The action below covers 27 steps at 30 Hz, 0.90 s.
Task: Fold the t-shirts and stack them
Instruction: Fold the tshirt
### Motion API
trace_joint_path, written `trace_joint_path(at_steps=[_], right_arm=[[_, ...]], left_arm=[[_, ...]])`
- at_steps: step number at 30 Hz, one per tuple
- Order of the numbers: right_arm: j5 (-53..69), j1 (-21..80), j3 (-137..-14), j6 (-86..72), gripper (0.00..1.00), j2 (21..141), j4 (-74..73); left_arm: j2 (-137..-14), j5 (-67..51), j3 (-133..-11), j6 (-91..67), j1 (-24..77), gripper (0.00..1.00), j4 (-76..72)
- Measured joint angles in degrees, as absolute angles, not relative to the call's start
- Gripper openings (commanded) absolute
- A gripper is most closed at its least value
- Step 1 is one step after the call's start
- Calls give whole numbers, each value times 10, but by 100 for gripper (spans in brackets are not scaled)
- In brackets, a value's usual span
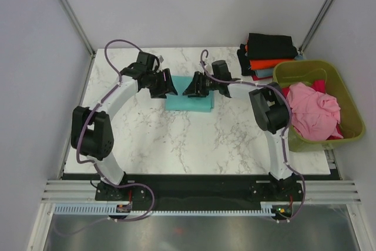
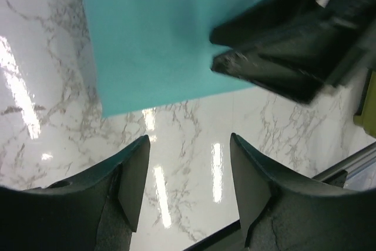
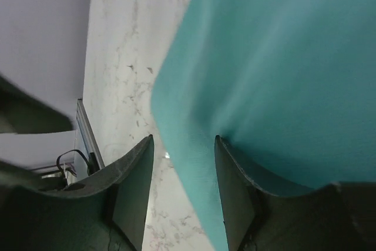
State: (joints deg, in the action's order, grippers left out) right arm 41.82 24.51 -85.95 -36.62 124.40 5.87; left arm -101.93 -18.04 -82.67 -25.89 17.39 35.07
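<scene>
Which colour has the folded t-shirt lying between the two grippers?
Teal; the folded t-shirt shows best in the left wrist view.

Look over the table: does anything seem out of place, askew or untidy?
Nothing is spilled or damaged. The teal t-shirt lies folded mid-table; the folded stack sits by the far right corner. Only the pink and red t-shirts look untidy, crumpled in the olive tub.

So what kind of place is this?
Probably a robot lab test cell: two arms bolted to a marble-look table, plain walls on metal framing, and a green tub of t-shirts.
</scene>
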Motion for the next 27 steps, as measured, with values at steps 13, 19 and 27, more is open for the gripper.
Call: trace_joint_path(at_steps=[13, 19, 27], right_arm=[[469, 240, -811, -418, 72, 1298, 151], [460, 238, -885, -375, 82, 1235, 58], [379, 163, -890, -306, 84, 1160, 3]], left_arm=[[-836, -143, -793, -180, 161, 64, 376], [-836, -98, -748, -161, 161, 64, 377], [-836, -75, -737, -153, 161, 64, 376]])
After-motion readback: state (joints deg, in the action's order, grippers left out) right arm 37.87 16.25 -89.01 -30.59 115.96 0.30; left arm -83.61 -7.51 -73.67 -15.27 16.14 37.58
